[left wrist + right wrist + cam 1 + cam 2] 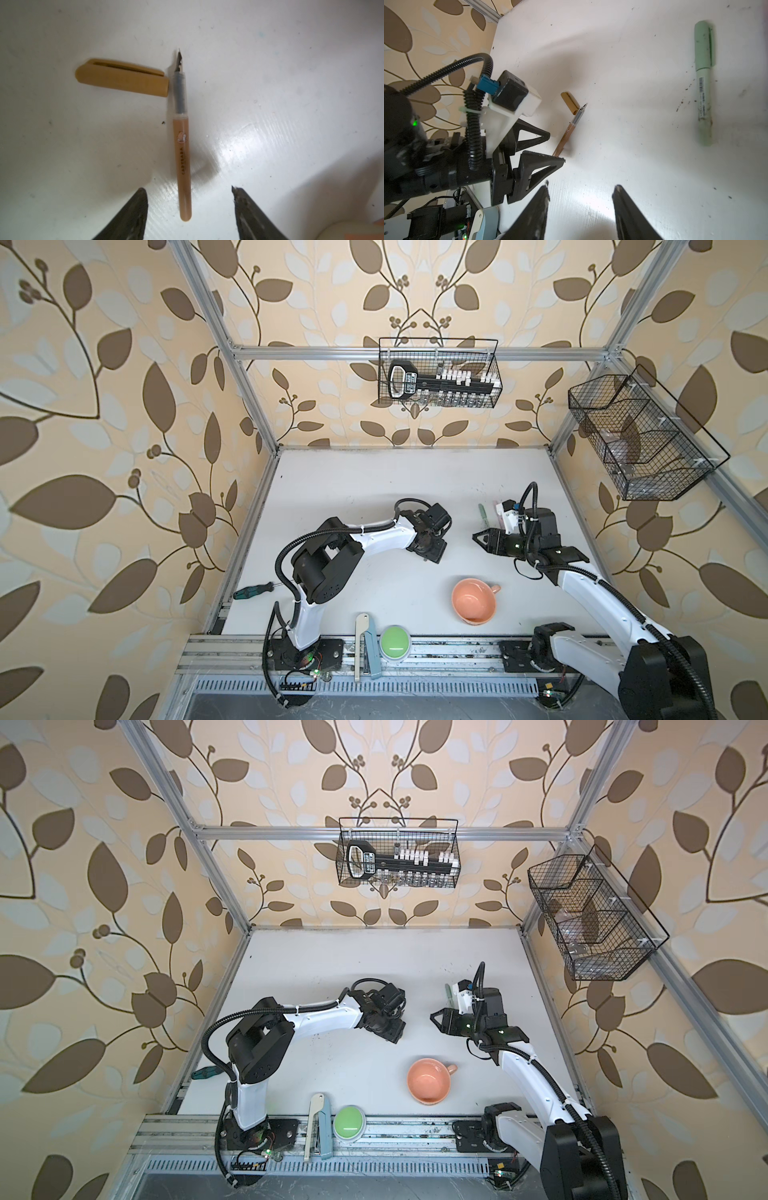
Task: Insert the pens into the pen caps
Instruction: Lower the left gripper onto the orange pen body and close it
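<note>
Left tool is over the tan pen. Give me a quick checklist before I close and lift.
1. Tan pen lies flat on the table, nib bare: ok.
2. Left tool straddles the pen's rear end, jaws apart with a gap on each side: ok.
3. Tan cap lies free beside the nib, open end toward the pen: ok. Whether it touches the pen: cannot tell.
4. Right tool open and empty, free to take the cap: ok.
5. Green pen already wears its cap and lies clear of both tools: ok.
</note>
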Controlling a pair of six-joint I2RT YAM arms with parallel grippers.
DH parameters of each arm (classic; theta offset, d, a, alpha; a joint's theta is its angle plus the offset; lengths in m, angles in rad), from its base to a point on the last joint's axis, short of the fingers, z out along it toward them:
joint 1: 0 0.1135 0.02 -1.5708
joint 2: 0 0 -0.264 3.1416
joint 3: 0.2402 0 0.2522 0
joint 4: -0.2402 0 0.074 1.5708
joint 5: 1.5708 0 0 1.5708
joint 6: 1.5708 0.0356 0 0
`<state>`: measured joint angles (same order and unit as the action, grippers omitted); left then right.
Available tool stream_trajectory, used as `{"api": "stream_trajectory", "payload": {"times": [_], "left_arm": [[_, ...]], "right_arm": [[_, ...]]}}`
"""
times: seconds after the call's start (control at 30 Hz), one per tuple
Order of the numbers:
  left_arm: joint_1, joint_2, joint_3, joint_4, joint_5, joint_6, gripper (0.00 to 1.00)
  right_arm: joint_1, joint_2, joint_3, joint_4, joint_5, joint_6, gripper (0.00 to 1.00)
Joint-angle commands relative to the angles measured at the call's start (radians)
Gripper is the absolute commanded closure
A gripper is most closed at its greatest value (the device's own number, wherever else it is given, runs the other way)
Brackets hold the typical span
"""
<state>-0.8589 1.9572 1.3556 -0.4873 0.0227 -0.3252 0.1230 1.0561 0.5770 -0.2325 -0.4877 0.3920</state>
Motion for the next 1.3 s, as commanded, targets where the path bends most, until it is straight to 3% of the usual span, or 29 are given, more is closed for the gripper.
{"api": "stream_trajectory", "payload": {"times": [0.0, 0.9, 1.27], "left_arm": [[-0.011, 0.013, 0.036, -0.029, -0.007, -0.018, 0.38], [-0.02, 0.068, 0.08, -0.08, -0.043, 0.004, 0.57], [-0.02, 0.065, 0.012, 0.022, -0.002, 0.019, 0.79]], "right_arm": [[-0.003, -0.004, -0.019, 0.04, -0.028, 0.019, 0.48], [-0.002, -0.016, -0.017, 0.045, -0.015, 0.036, 0.48], [-0.002, -0.027, -0.017, 0.029, -0.008, 0.033, 0.48]]}}
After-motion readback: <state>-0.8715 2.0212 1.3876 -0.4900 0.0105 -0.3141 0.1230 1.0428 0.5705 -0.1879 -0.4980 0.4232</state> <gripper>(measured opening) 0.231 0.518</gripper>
